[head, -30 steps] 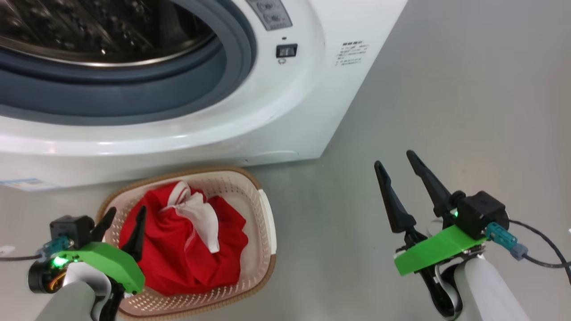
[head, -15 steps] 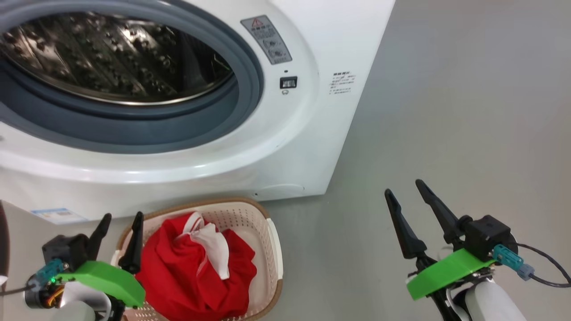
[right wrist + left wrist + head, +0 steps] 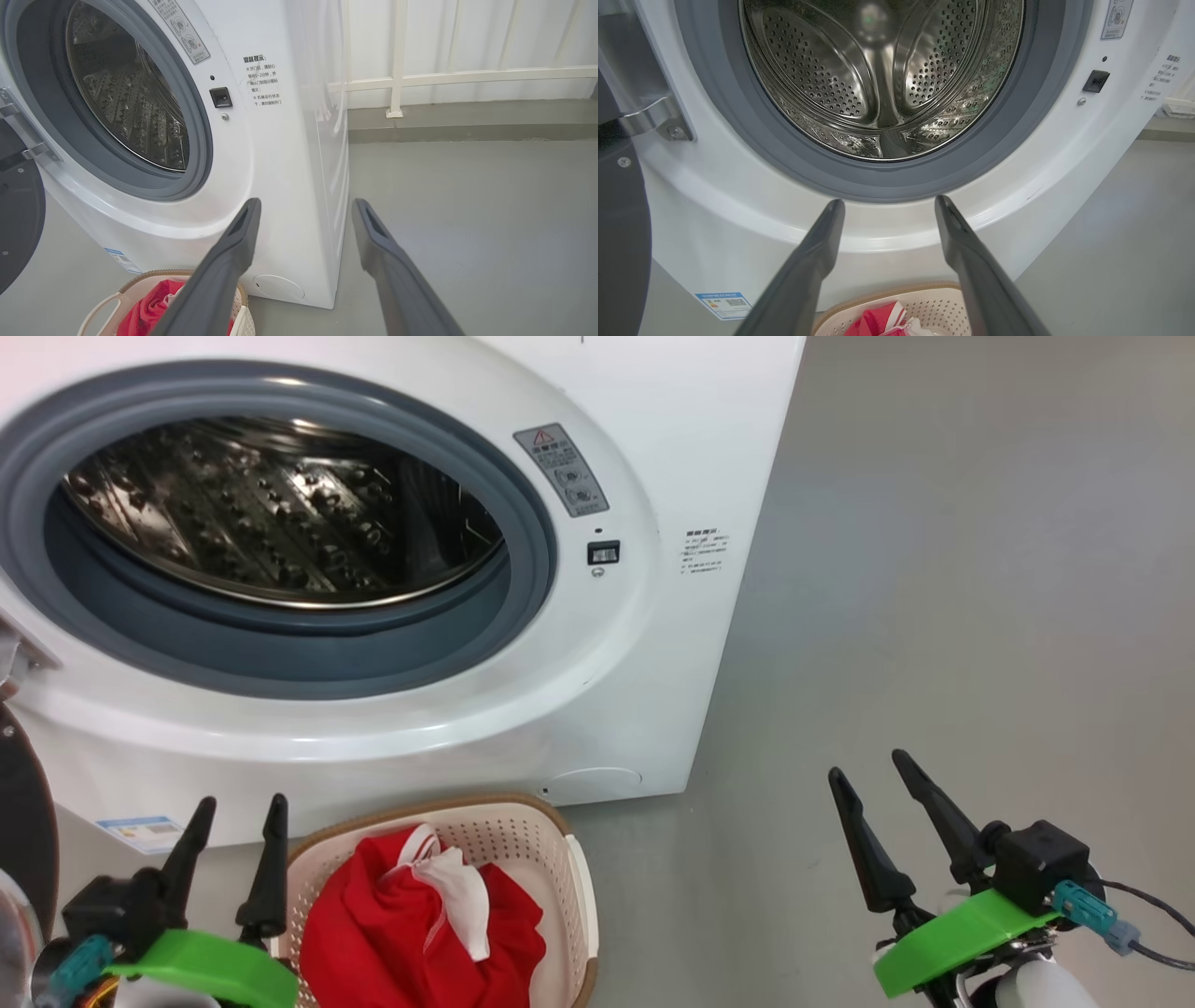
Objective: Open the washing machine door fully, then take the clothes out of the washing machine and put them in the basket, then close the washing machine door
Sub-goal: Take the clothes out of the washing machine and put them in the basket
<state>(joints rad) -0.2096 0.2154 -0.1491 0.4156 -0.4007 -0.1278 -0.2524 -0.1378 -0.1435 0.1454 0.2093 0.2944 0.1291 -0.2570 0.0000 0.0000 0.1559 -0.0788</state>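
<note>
The white washing machine fills the upper left of the head view, its steel drum showing no clothes inside. The washing machine door stands swung open at the far left, seen as a dark rim. The red clothes with white trim lie heaped in the cream basket on the floor before the machine. My left gripper hovers open just left of the basket, empty. My right gripper is open and empty over bare floor to the right.
Grey floor stretches right of the machine. A white railing and low kerb run along the back. A blue label sits low on the machine's front. A cable trails from my right wrist.
The head camera has tilted up, so machine, basket and grippers all sit lower in the picture and the door's edge has come in at the left. Both grippers stay open.
</note>
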